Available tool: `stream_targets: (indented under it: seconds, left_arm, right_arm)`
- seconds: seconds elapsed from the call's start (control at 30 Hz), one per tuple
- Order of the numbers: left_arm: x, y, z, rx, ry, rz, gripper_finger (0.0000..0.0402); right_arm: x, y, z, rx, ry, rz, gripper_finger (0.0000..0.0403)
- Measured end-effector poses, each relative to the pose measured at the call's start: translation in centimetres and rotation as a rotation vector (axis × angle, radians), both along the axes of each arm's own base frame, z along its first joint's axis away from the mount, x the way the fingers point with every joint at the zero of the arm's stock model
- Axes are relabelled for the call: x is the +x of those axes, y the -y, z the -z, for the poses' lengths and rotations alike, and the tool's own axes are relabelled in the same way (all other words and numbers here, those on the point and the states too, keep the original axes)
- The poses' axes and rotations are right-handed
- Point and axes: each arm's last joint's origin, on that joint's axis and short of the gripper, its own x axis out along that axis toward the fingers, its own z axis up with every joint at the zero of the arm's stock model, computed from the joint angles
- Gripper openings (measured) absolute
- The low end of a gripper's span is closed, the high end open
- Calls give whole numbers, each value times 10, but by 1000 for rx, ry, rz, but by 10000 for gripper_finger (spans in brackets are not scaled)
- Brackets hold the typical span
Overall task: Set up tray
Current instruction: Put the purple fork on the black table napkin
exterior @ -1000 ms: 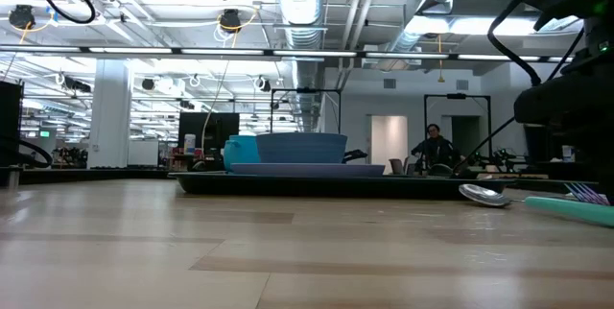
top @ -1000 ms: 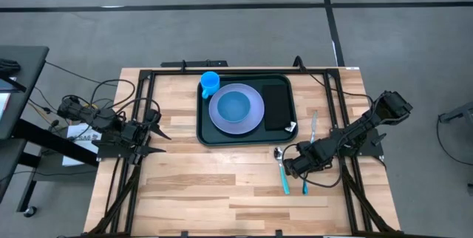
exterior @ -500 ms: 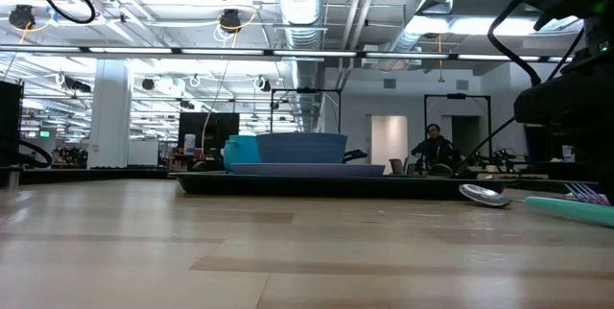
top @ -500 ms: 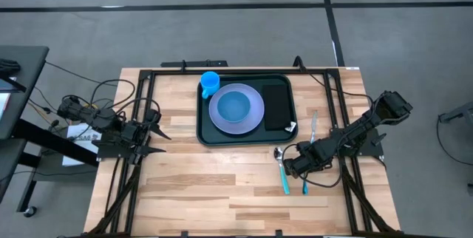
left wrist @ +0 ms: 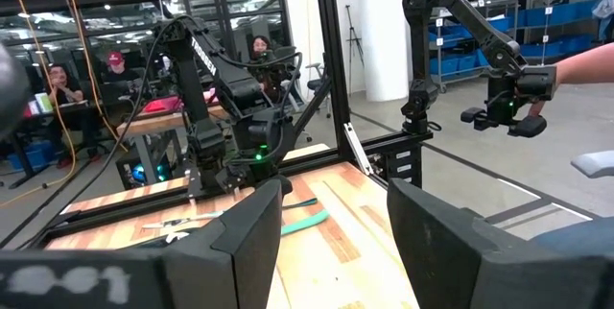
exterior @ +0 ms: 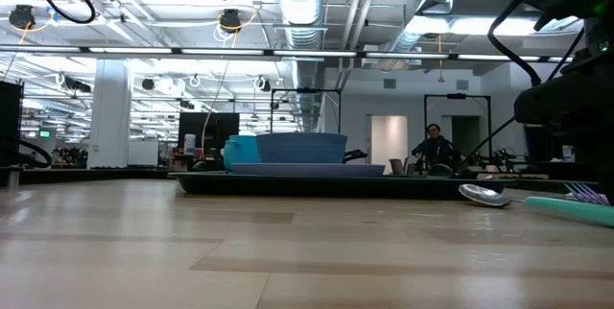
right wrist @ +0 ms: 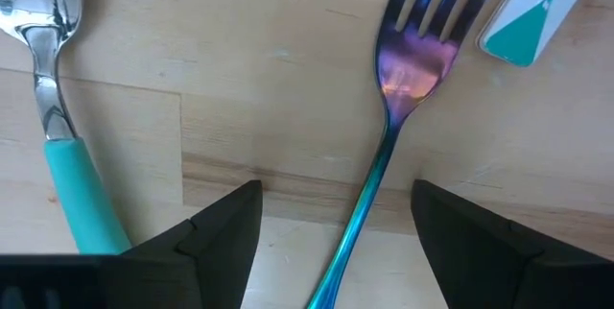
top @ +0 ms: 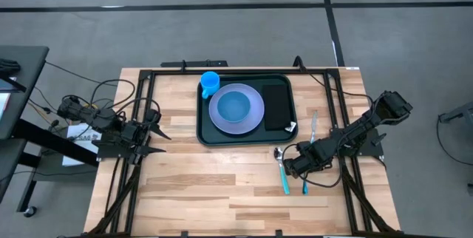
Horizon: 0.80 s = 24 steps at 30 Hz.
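Observation:
The dark green tray (top: 205,131) sits at the table's far middle. It carries a lavender plate (top: 255,120) with a blue bowl (top: 236,106), a blue cup (top: 210,83) and a flat black rectangle (top: 276,106). A teal-handled spoon (top: 281,170), a blue fork (top: 304,180) and a knife (top: 313,126) lie flat on the wood to the tray's right and near side. My right gripper (right wrist: 336,242) hangs open just above the table, one finger on each side of the fork's handle (right wrist: 369,189), touching nothing. My left gripper (left wrist: 336,232) waits open at the table's left edge (top: 159,142).
In the right wrist view the spoon (right wrist: 48,79) lies close beside one finger and the knife's teal-and-white handle (right wrist: 532,7) lies past the fork's tines. Black frame rails run along the table's left, right and far edges. Bare wood spreads across the near half. People show in the room beyond.

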Motion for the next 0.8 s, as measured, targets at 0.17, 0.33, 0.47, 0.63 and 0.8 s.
stream_targets:
  seconds: [0.17,0.33,0.47,0.63,0.8]
  left_arm:
    - [0,0,0,-1,1,0,180]
    - [0,0,0,-3,1,1,180]
    - [0,0,0,-1,2,0,180]
    - [0,0,0,-1,0,0,180]
    - [0,0,0,0,0,0,180]
  right_arm:
    - [0,0,0,0,0,1,260]
    - [0,0,0,1,1,4,260]
    - [0,0,0,2,0,8,260]
    - [0,0,0,2,-1,8,260]
    - [-1,0,0,16,-26,26,250]
